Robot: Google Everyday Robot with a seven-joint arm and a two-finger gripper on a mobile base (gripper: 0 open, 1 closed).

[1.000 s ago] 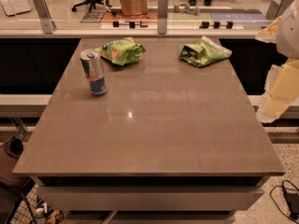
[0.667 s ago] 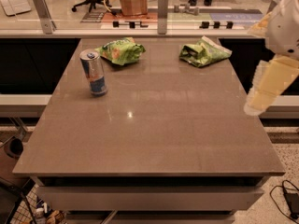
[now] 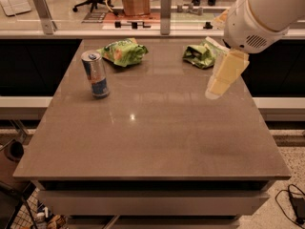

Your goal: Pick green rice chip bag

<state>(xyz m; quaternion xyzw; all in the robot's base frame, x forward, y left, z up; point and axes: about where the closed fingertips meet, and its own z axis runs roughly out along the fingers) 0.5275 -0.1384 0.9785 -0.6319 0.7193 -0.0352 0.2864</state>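
Observation:
The green rice chip bag [image 3: 125, 51] is puffy, shiny and light green, and lies at the back left of the brown table [image 3: 157, 142]. My gripper [image 3: 214, 88] hangs pale and cream-coloured above the table's right side, below the white arm housing [image 3: 257, 18]. It is far to the right of the chip bag and just in front of a flatter olive-green bag [image 3: 199, 54], touching neither.
A blue and silver can [image 3: 95, 74] stands upright in front and to the left of the chip bag. A glass partition with posts [image 3: 165, 6] runs behind the table's back edge. Floor clutter [image 3: 14, 151] and cables [image 3: 295, 204] lie beside the table.
The arm has swung in from the right edge, leftward and over the table. The gripper now hangs above the table's right side. The bags and can have not moved.

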